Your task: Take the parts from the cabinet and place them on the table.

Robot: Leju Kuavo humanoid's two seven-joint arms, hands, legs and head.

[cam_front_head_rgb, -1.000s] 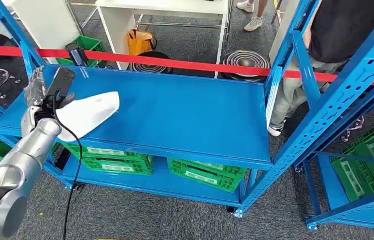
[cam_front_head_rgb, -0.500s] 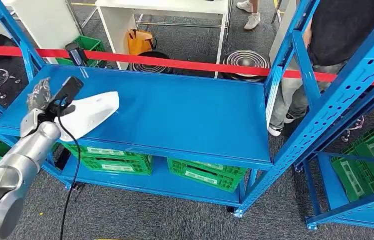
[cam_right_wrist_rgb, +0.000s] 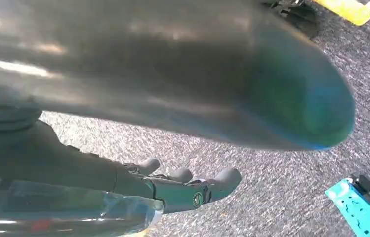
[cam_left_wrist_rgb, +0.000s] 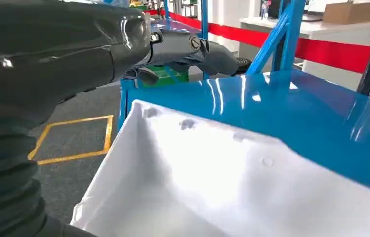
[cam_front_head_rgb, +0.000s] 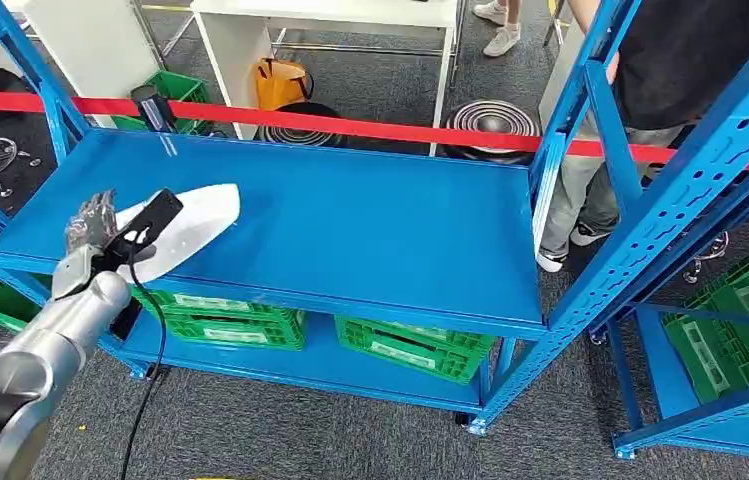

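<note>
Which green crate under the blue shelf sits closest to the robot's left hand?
The left green crate, directly below the left hand and white part; the other crate sits farther right.

Even, bright overhead light is falling across the head view. White streaks are glaring on the glossy blue metal shelf (cam_left_wrist_rgb: pixel 291 108). The white moulded plastic part (cam_left_wrist_rgb: pixel 232 187) is washing out. The dark rounded shape nearest the right wrist camera is blurring.
</note>
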